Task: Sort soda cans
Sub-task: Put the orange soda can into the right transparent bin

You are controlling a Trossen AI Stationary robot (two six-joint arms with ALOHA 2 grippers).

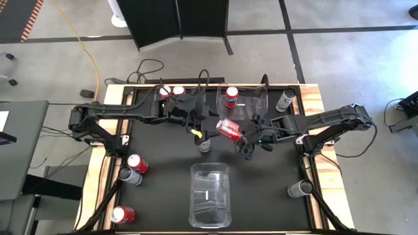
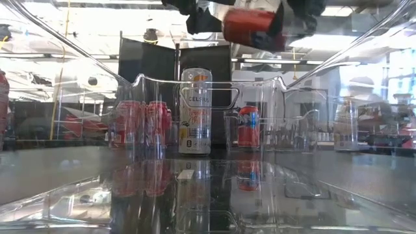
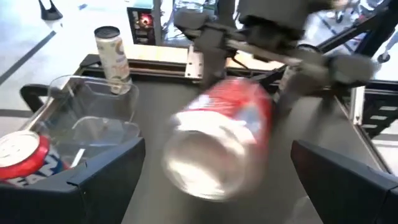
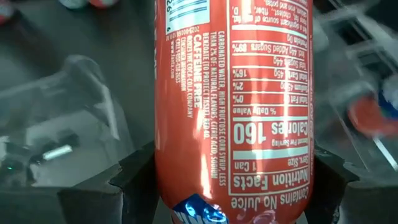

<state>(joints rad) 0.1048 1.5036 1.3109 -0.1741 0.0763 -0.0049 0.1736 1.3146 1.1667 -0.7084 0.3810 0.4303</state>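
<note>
At centre frame, the right gripper (image 1: 236, 133) is clamping a red cylindrical soda can (image 1: 228, 128) sideways above the table; the left gripper (image 1: 196, 132) is hanging wide open, empty, beside it.

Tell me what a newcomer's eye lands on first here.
First, the red can held sideways above the middle of the table in the right gripper, its nutrition label filling the right wrist view. The left gripper waits open right beside it. Next come two clear bins: the far bin holds one upright red can, and the near bin holds no can.
</note>
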